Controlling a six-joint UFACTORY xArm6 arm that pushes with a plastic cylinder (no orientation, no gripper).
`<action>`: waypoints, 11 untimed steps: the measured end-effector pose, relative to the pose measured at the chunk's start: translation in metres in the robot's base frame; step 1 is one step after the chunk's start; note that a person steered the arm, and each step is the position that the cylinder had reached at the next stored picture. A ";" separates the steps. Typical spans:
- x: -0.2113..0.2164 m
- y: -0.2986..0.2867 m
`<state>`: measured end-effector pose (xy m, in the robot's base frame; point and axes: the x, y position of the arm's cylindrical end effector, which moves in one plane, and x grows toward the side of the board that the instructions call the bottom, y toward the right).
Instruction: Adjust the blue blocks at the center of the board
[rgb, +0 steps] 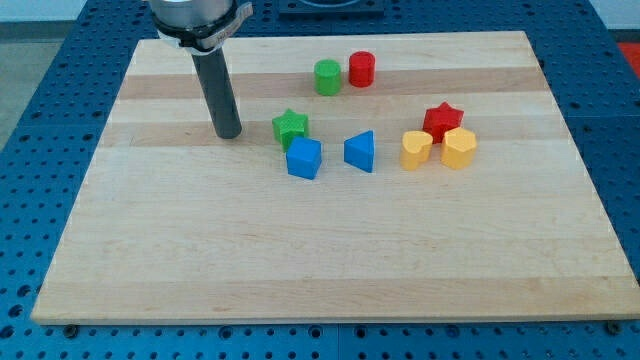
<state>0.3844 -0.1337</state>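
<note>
A blue cube sits near the middle of the wooden board. A blue triangular block lies a short gap to its right. My tip rests on the board to the left of both, about a block's width left of the green star, which touches the blue cube's upper left corner. The tip touches no block.
A green cylinder and a red cylinder stand side by side near the view's top. At the right, a red star sits behind a yellow block and a yellow hexagonal block.
</note>
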 end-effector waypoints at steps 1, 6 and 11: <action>0.006 0.015; 0.073 0.066; 0.022 0.098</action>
